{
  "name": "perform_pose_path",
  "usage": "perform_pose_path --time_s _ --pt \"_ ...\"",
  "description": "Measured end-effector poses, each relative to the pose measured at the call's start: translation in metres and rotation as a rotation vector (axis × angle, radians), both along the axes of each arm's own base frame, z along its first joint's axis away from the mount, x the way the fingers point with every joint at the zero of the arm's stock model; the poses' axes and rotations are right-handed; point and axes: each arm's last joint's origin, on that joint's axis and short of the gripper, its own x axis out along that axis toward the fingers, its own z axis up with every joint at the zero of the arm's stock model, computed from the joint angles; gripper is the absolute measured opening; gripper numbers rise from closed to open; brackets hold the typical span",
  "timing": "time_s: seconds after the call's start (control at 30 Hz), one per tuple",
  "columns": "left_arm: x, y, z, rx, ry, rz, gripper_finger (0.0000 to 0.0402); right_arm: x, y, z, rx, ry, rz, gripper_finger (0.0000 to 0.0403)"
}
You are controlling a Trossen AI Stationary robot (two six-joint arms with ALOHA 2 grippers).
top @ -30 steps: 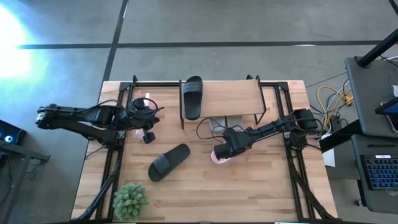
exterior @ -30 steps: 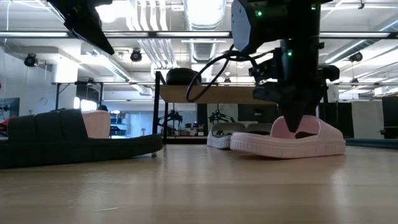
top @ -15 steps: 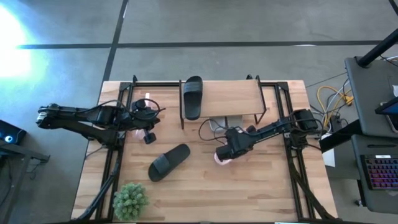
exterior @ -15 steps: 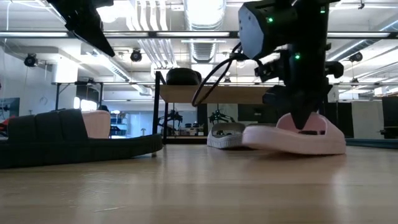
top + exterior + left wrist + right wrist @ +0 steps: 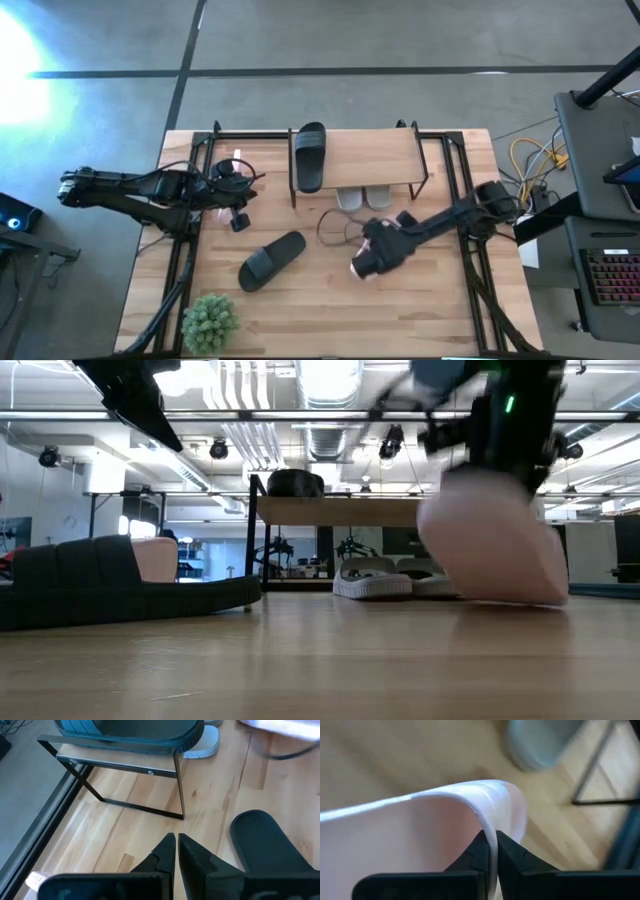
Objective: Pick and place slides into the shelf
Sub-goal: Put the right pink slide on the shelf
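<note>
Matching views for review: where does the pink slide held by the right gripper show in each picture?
High view: pink slide under the right gripper, right of centre.
Low view: lifted, tilted, right.
Left wrist view: cannot tell.
Right wrist view: lower left to centre.
Shared landmark: the shelf.

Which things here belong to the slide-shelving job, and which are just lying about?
Job:
pink slide in right gripper
black slide on table
black slide on shelf top
grey slides under shelf
shelf

Lying about:
potted plant
cables
</note>
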Motion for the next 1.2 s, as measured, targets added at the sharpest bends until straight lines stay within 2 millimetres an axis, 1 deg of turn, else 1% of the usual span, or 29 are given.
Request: perform_pose_path --time_s 0.1,0.17,0.23,0.27,0.33,0.37,0.47,0.53,0.6,0.67,0.83,0.93,1.03,1.1,1.2 --pt "0.0 0.0 0.0 0.0 -0.001 0.0 0.0006 -0.001 0.031 0.029 0.006 -0.106 0.116 0.0012" --pt "0.0 0.0 0.0 0.001 -0.001 0.0 0.0006 -0.005 0.051 0.052 -0.031 -0.189 0.172 0.0013" --pt "0.0 0.0 0.0 0.002 -0.002 0.001 0.0006 -0.012 0.066 0.076 -0.089 -0.272 0.194 0.0013" --pt "0.0 0.0 0.0 0.002 -0.002 0.002 0.0006 -0.016 0.07 0.089 -0.115 -0.308 0.191 0.0013" --pt "0.0 0.0 0.0 0.003 -0.003 0.001 0.0006 -0.023 0.073 0.111 -0.167 -0.358 0.166 0.0013" --pt "0.0 0.0 0.0 0.003 -0.003 0.001 0.0006 -0.022 0.074 0.119 -0.178 -0.399 0.172 0.0013" --pt "0.0 0.0 0.001 0.006 -0.01 0.001 0.0006 -0.02 0.068 0.139 -0.253 -0.427 0.281 0.0013" --pt "0.0 0.0 0.001 0.01 -0.018 0.004 0.0006 -0.014 0.056 0.149 -0.316 -0.42 0.317 0.0013" --pt "0.001 0.0 0.002 0.012 -0.023 0.006 0.0006 -0.01 0.041 0.157 -0.37 -0.373 0.362 0.0013" --pt "0.001 0.0 0.002 0.011 -0.027 0.006 0.0006 -0.004 0.022 0.165 -0.396 -0.324 0.367 0.0013" --pt "-0.001 0.0 0.002 0.006 -0.034 0.011 0.0006 0.0 -0.032 0.179 -0.426 -0.216 0.329 0.0013" --pt "-0.002 0.001 0.003 0.012 -0.039 0.017 0.0006 0.0 -0.065 0.184 -0.453 -0.075 0.369 0.0013" --pt "-0.002 0.002 0.003 0.042 -0.042 0.046 0.0006 -0.001 -0.095 0.186 -0.465 0.121 0.46 0.0013" --pt "-0.002 0.002 0.003 0.063 -0.042 0.067 0.0006 -0.002 -0.112 0.185 -0.459 0.251 0.523 0.0013" --pt "-0.002 0.003 0.002 0.076 -0.043 0.081 0.0006 -0.004 -0.136 0.183 -0.433 0.394 0.57 0.0013"
